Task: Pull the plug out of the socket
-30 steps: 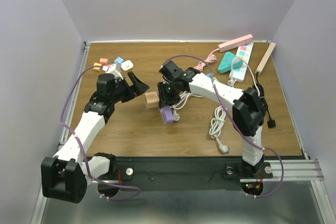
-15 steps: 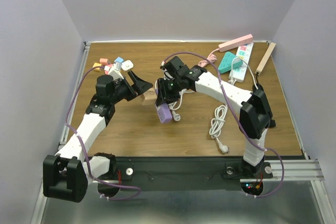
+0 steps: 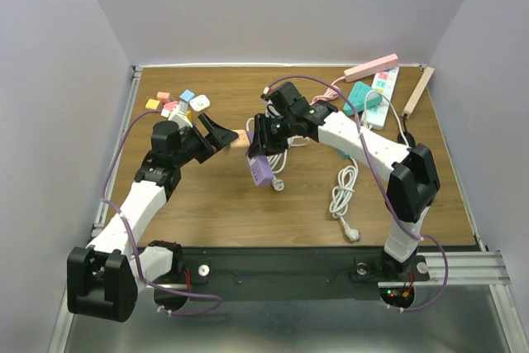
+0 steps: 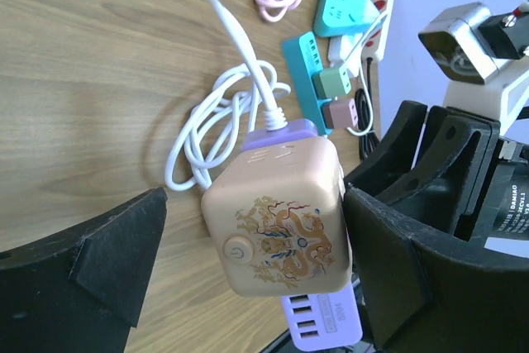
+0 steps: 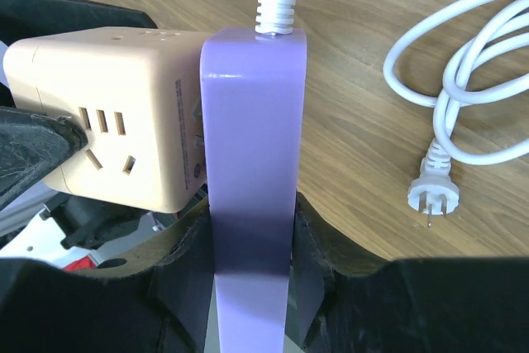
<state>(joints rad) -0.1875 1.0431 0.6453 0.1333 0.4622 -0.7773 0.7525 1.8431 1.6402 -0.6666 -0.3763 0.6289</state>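
Purple strip [image 5: 252, 121] btm end sticks out below right claw [image 5: 248, 221]; its join w/ beige cube [image 5: 116, 113] unseen.

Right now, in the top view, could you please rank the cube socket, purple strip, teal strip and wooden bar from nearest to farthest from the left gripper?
From the left gripper:
1. cube socket, inside its open jaws.
2. purple strip, just right of it, toward the bases.
3. teal strip, far right of the table.
4. wooden bar, at the right edge.
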